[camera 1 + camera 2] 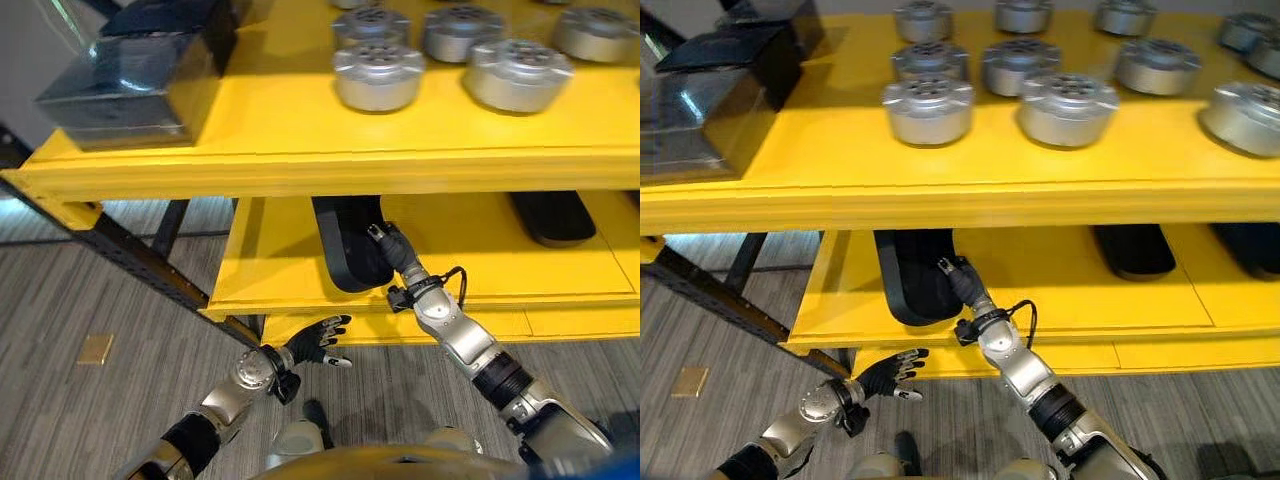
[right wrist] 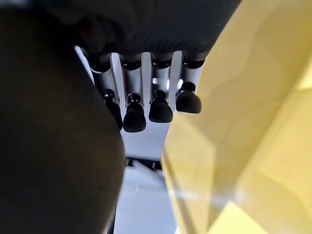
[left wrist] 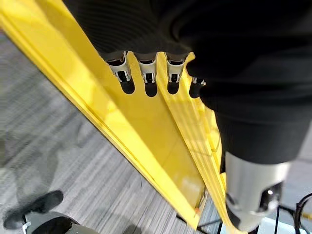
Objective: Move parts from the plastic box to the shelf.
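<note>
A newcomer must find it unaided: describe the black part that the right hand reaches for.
Start at the yellow shelf and drop to its lower level, under the top level's round silver parts. Three black parts lie there; the wanted black part is the leftmost, near the front edge. It alone has the right hand against it.

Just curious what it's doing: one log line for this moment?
right hand: at black part, lower shelf | left hand: open, idle | silver parts: upper shelf
</note>
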{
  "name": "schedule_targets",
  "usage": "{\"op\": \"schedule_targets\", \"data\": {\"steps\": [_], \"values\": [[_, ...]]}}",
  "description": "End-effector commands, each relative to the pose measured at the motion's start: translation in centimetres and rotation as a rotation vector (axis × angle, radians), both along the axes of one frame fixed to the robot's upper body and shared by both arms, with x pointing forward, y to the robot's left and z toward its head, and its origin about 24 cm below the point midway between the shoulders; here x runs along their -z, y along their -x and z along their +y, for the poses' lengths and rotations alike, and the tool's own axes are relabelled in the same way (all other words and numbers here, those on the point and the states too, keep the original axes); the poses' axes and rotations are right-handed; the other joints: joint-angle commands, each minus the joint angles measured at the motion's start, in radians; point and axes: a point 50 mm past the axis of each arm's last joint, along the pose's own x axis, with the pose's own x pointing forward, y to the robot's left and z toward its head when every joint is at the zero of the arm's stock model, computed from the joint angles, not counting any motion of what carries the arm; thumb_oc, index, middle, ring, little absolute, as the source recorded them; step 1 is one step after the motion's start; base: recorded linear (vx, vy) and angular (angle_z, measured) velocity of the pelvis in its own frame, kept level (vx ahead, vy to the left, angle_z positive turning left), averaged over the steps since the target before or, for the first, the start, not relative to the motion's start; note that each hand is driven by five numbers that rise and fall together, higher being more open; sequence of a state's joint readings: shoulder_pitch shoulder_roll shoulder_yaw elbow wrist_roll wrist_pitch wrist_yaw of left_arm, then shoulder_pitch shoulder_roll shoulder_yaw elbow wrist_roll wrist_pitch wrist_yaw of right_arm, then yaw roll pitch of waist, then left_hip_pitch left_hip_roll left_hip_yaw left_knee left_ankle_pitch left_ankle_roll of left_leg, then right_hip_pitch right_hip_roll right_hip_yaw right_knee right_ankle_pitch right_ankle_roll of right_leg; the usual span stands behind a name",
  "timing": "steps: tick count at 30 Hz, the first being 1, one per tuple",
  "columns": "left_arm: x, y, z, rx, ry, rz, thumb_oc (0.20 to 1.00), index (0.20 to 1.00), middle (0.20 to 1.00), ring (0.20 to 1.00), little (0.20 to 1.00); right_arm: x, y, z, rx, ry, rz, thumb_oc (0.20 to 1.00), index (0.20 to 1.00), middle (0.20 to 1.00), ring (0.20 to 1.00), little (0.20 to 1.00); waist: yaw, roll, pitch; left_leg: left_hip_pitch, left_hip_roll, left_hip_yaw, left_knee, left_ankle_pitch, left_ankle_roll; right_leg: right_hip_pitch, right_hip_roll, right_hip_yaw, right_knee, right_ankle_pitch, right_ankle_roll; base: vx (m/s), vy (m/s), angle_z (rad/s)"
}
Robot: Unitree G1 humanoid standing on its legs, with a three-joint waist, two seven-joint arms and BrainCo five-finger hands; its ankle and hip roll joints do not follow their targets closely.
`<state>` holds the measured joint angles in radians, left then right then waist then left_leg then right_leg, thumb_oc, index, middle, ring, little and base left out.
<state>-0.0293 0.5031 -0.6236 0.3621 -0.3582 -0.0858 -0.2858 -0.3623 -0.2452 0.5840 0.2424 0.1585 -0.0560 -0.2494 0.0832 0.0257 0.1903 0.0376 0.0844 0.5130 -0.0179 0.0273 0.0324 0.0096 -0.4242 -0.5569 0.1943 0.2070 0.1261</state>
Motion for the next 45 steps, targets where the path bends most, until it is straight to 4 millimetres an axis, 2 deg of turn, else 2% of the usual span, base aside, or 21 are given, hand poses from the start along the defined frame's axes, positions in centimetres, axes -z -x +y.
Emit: {"op": "schedule_targets", "data": {"steps": [1, 3, 7, 14, 20, 30, 45], "values": [[-2.5, -1.5, -1.7, 0.054, 0.084, -0.140, 1.000, 1.000, 1.000, 1.000, 1.000, -4.5, -1.5, 0.0, 0.026, -0.050, -0.173, 0.200, 0.200, 0.200, 0.200, 0.200, -0.017, 0.040, 0.027, 0.047, 0.041, -0.045, 0.014, -0.004, -0.036, -0.008, 0.077, 0.056, 0.054, -0.225, 0.055, 0.00, -0.018, -0.35], [-2.5, -1.6, -1.8, 0.040, 0.088, -0.135, 1.000, 1.000, 1.000, 1.000, 1.000, -4.2, -1.4, -0.4, 0.031, -0.049, -0.170, 0.200, 0.200, 0.200, 0.200, 0.200, -0.039, 0.027, 0.027, 0.040, 0.038, -0.054, 0.008, 0.003, -0.046, 0.000, 0.148, 0.119, -0.015, -0.232, 0.052, 0.03, -0.120, 0.05], [-2.3, -1.9, -2.3, 0.030, 0.096, -0.127, 1.000, 1.000, 1.000, 1.000, 1.000, -3.0, -1.0, -1.5, 0.058, -0.034, -0.148, 0.200, 0.200, 0.200, 0.200, 0.200, -0.076, 0.015, 0.017, 0.041, 0.042, -0.077, 0.001, 0.005, -0.061, 0.005, 0.192, 0.214, -0.078, -0.224, 0.046, 0.05, -0.151, 0.26], [-2.2, -1.9, -2.3, -0.025, 0.145, -0.098, 1.000, 1.000, 1.000, 1.000, 1.000, -2.3, -1.6, -3.5, 0.088, 0.058, -0.129, 0.200, 0.200, 0.200, 0.200, 0.200, -0.075, -0.006, -0.009, 0.059, 0.091, -0.059, -0.002, 0.022, -0.113, 0.066, 0.226, 0.185, -0.164, -0.213, 0.018, 0.04, -0.139, 0.16], [-2.1, -1.7, -2.3, -0.054, 0.172, -0.083, 1.000, 1.000, 1.000, 1.000, 1.000, -2.0, -2.5, -5.3, 0.171, 0.130, -0.099, 0.200, 0.200, 0.200, 0.200, 0.200, -0.072, -0.028, -0.011, 0.050, 0.129, -0.048, 0.023, 0.021, -0.131, 0.085, 0.241, 0.164, -0.194, -0.213, -0.002, 0.01, -0.079, -0.05], [-2.2, -1.8, -2.0, -0.073, 0.172, -0.073, 1.000, 1.000, 1.000, 1.000, 1.000, -1.3, -3.6, -8.2, 0.269, 0.216, -0.064, 0.200, 0.200, 0.200, 0.200, 0.200, -0.063, -0.036, -0.006, 0.061, 0.152, -0.037, 0.033, 0.022, -0.138, 0.087, 0.237, 0.138, -0.185, -0.210, -0.008, 0.00, -0.016, -0.01], [-2.9, -2.9, -1.5, -0.058, 0.150, -0.068, 1.000, 1.000, 1.000, 1.000, 1.000, -1.4, -6.2, -11.6, 0.432, 0.299, 0.038, 0.200, 0.200, 0.200, 0.200, 0.200, -0.029, -0.031, 0.013, 0.037, 0.157, -0.074, 0.049, 0.026, -0.145, 0.070, 0.254, 0.133, -0.149, -0.234, -0.023, 0.01, -0.022, 0.01]]}}
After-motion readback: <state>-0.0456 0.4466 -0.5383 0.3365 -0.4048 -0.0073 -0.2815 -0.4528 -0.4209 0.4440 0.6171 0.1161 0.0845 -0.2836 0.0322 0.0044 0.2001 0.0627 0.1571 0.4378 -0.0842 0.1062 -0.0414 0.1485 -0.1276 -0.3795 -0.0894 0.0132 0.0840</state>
